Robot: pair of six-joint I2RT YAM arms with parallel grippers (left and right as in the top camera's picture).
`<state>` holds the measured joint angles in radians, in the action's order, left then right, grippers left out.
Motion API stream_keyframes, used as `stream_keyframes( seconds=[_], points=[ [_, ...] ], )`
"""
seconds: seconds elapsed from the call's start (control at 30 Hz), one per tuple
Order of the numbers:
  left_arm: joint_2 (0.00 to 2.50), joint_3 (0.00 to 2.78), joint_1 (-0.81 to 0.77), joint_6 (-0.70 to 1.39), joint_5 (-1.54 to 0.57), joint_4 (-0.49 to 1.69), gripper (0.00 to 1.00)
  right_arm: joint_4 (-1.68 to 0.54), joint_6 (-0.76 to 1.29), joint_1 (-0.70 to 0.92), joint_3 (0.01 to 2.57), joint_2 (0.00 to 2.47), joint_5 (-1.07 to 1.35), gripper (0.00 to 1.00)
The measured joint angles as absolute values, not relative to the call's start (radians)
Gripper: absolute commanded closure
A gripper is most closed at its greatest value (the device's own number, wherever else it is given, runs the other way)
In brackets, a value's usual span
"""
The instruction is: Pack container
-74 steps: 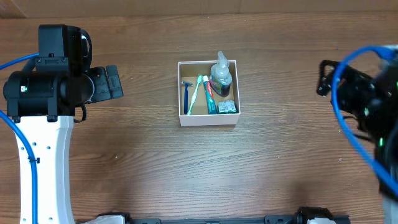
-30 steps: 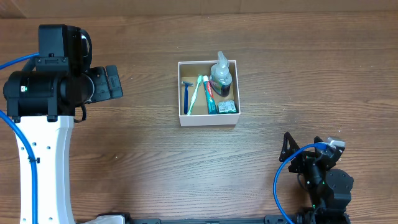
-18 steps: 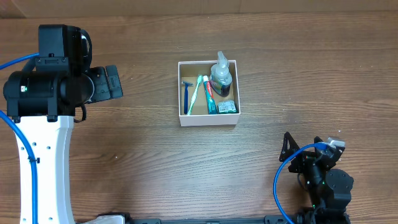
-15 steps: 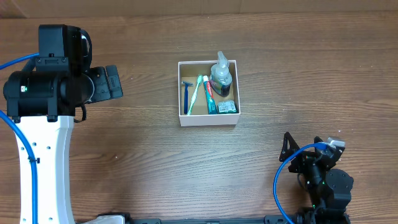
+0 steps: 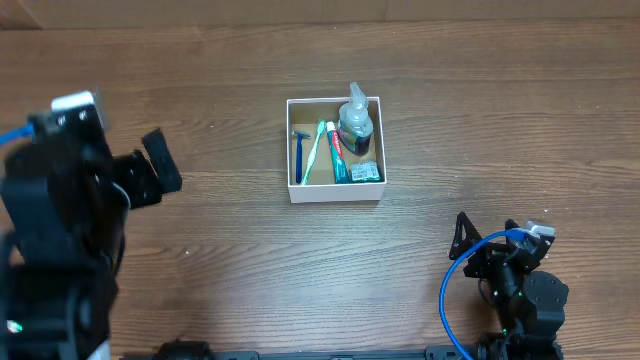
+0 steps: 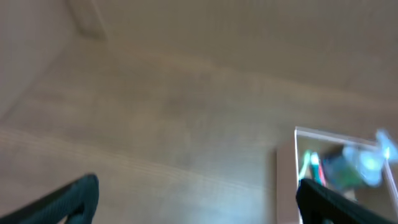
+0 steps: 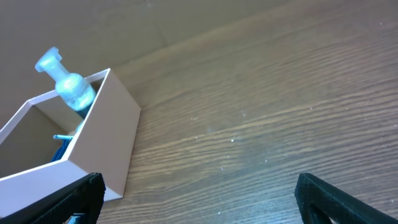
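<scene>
The container (image 5: 335,192) is a square white-walled box with a brown floor at the table's middle. In it lie a blue razor (image 5: 298,155), a teal toothbrush (image 5: 315,150), a toothpaste tube (image 5: 337,152), a small packet (image 5: 367,172) and a clear bottle (image 5: 355,122). My left gripper (image 5: 160,165) is open and empty, far left of the box; its view is blurred and shows the box (image 6: 286,180) at the right. My right gripper (image 5: 465,240) is open and empty, low at the front right; its view shows the box (image 7: 106,143) and bottle (image 7: 65,84) at the left.
The wooden table (image 5: 240,260) carries only the box. The right arm's folded body and blue cable (image 5: 510,290) sit at the front right edge. The left arm's body (image 5: 50,250) fills the left side.
The left arm has swung up toward the front left and its gripper has shifted a little left. The right arm earlier came from the far right to the front right and has stayed still since.
</scene>
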<state>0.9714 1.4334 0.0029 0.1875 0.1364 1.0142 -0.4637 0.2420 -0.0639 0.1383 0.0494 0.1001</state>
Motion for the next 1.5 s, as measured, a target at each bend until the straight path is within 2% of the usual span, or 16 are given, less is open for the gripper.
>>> stream_keyframes(
  seconds=[0.13,0.27,0.57,0.73,1.5],
  points=[
    [0.804,1.017,0.007,0.126,0.078,0.702,0.00,-0.464,0.242,-0.064,0.138,0.049,0.101,0.00],
    [0.638,0.632,0.007,0.093,0.017,0.522,0.00,-0.464,0.242,-0.064,0.138,0.049,0.101,0.00],
    [0.224,0.187,0.007,0.094,-0.035,0.461,0.00,-0.465,0.242,-0.064,0.138,0.049,0.101,0.00],
    [0.153,0.133,0.007,0.094,-0.053,0.447,0.00,-0.464,0.242,-0.064,0.138,0.049,0.101,0.00],
    [0.150,0.133,0.007,0.094,-0.060,0.440,0.00,-0.464,0.242,-0.064,0.138,0.049,0.101,0.00]
  ],
)
